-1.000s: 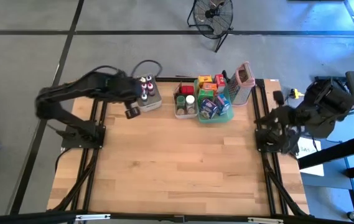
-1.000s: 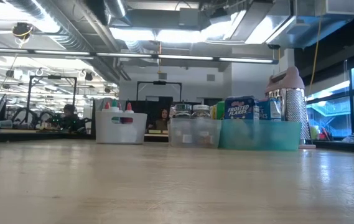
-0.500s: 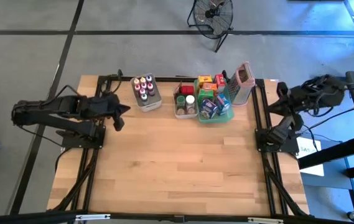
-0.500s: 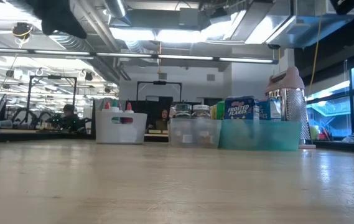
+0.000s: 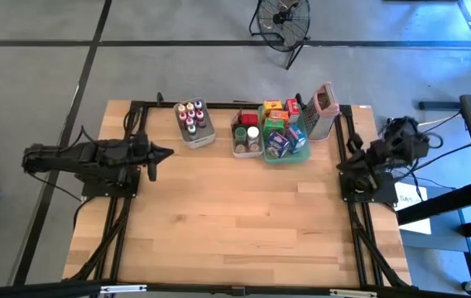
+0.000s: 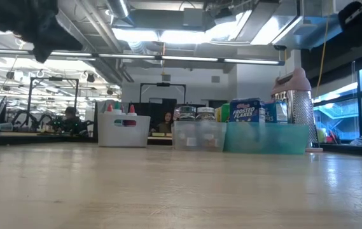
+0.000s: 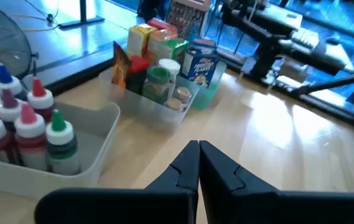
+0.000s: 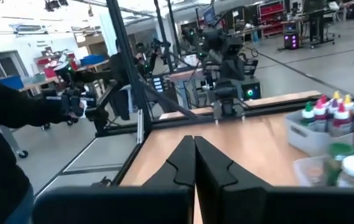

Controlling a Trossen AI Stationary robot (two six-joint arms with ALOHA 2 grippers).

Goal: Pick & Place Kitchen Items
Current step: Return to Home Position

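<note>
One wooden surface (image 5: 235,215) logged. I read the left claw (image 5: 159,153) closed and empty at its left edge, the right claw (image 8: 193,138) closed and empty at its right edge. Along the far edge, bins (image 6: 123,135) hold the kitchen items (image 5: 192,116).

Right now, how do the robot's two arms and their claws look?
Both the left arm and the right arm are black, built of chunky jointed segments, with thin black cables beside them. The left claw and the right claw each have two dark, angular fingers tapering to narrow tips. No markings are readable.
</note>
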